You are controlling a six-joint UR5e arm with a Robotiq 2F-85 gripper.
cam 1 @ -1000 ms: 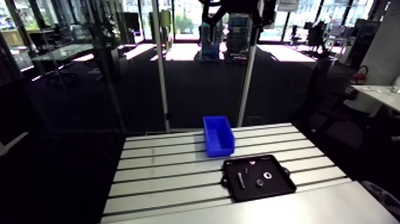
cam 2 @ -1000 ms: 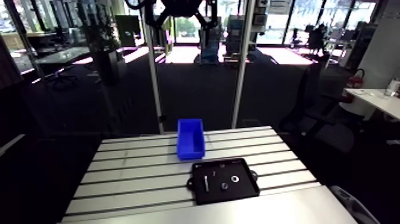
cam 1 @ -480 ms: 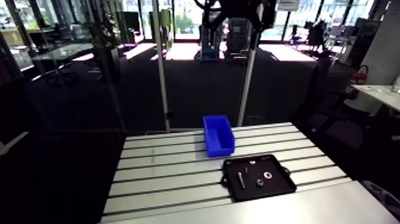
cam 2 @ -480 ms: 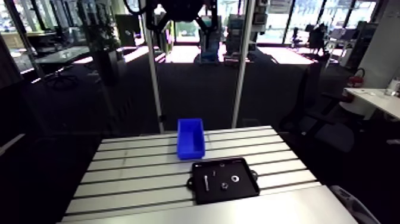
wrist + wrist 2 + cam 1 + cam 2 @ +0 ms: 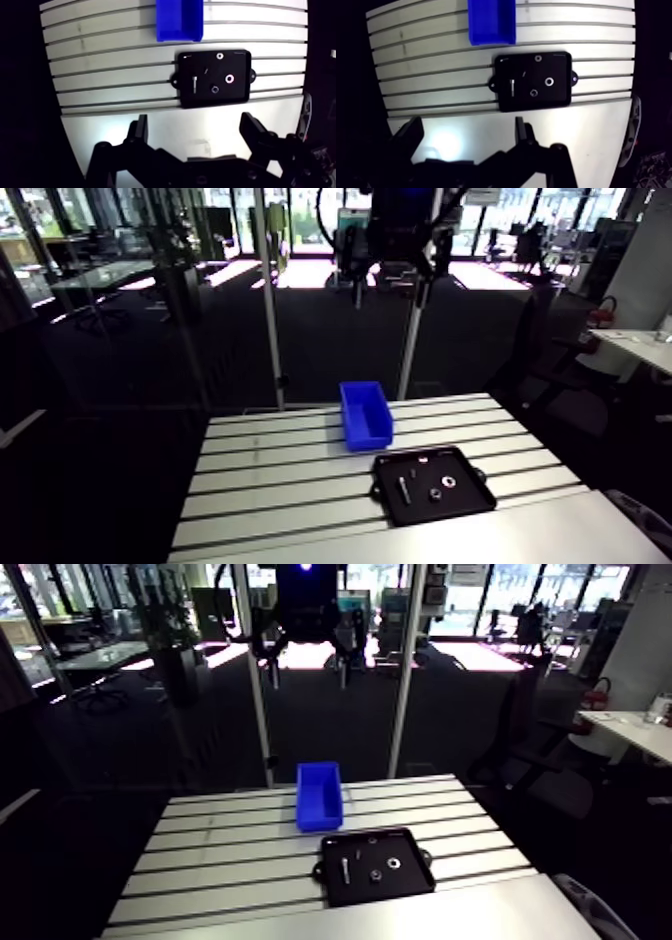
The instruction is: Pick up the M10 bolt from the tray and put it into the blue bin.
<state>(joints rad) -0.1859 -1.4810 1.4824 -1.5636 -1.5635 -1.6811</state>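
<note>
A black tray [image 5: 240, 92] lies on the slotted table, far below my gripper [image 5: 194, 122]. The M10 bolt [image 5: 194, 82] rests in the tray's part nearer the table's left side, shaft pointing toward the gripper. The blue bin [image 5: 179, 20] stands just beyond the tray and looks empty. In the wrist view my two fingers are spread wide with nothing between them. In the arm view the gripper [image 5: 308, 664] hangs high over the table's far edge, well above the bin [image 5: 365, 414], the tray [image 5: 470, 498] and the bolt [image 5: 402, 487].
The tray also holds a white washer [image 5: 230, 78], a dark nut [image 5: 214, 89], a smaller ring [image 5: 219, 55] and a thin small screw [image 5: 206, 72]. A smooth plate [image 5: 150, 130] borders the slotted top in front of the tray. Two upright posts [image 5: 268, 298] rise behind the table.
In the arm view the wrist and gripper have come down from the top edge, so more of them shows now. The tray, its parts and the bin have not moved.
</note>
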